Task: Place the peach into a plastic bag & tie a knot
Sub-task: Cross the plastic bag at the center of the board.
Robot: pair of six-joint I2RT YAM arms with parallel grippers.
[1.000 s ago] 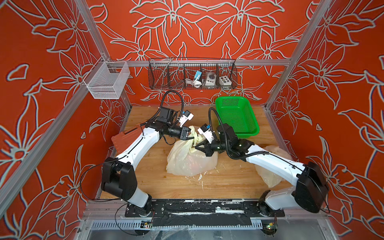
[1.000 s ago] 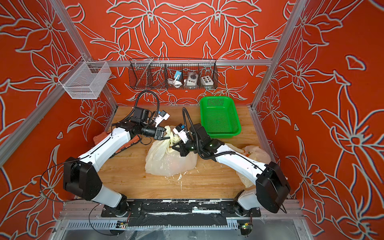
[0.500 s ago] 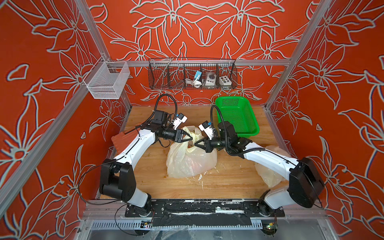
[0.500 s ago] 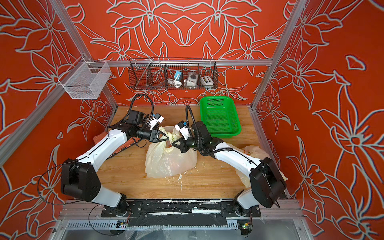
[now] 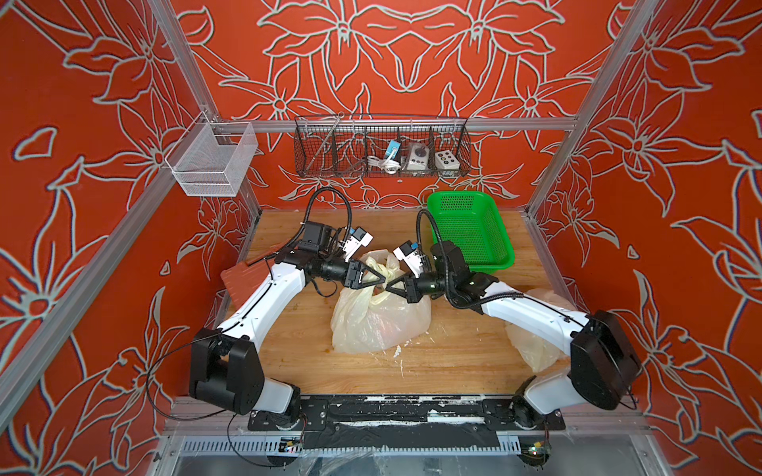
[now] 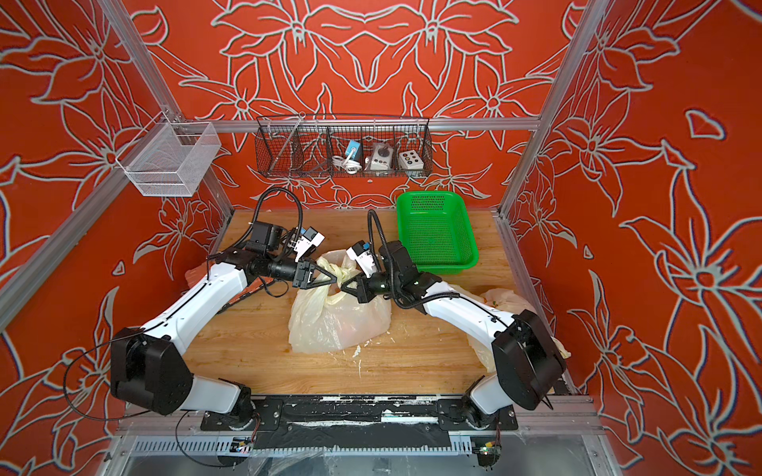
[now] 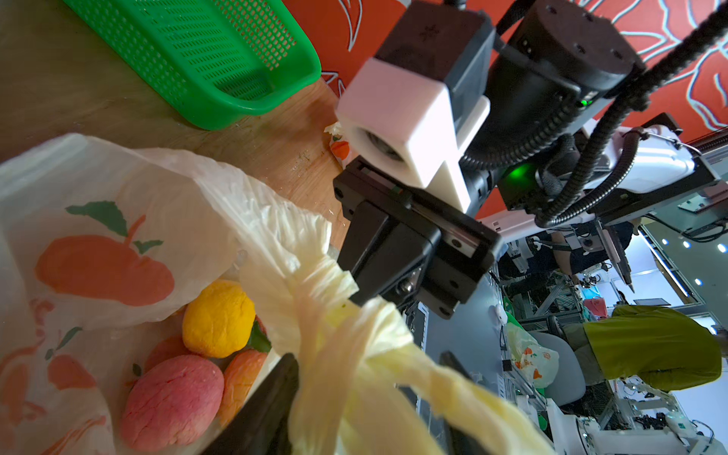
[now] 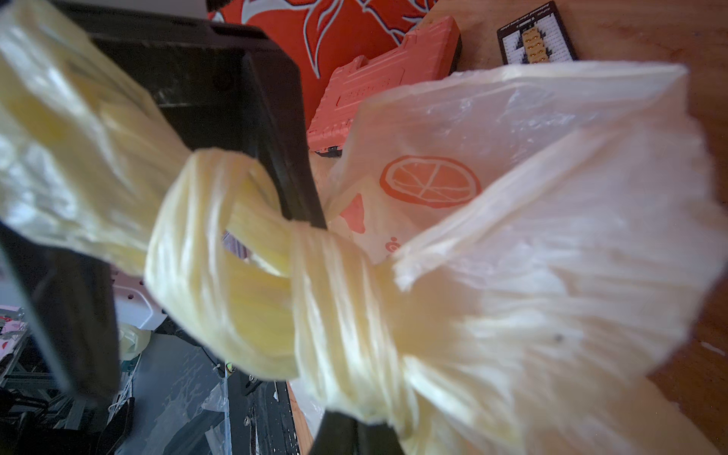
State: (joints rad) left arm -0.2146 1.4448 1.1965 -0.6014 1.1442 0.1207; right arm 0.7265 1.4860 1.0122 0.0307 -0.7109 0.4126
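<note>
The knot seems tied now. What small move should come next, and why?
Probably draw the left claw back, away from the cream plastic bag. Its fingers stand apart around a handle loop, the bunched knot looks tight, and the right claw pinches the other loop.

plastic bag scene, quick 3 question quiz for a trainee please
1. True or false: the right hand is shut on a handle of the plastic bag.
2. The left hand is: A open, B shut, C out of view.
3. Fill in: the peach lies ___ the plastic bag.

Key: 1 true; 2 A; 3 inside.
</note>
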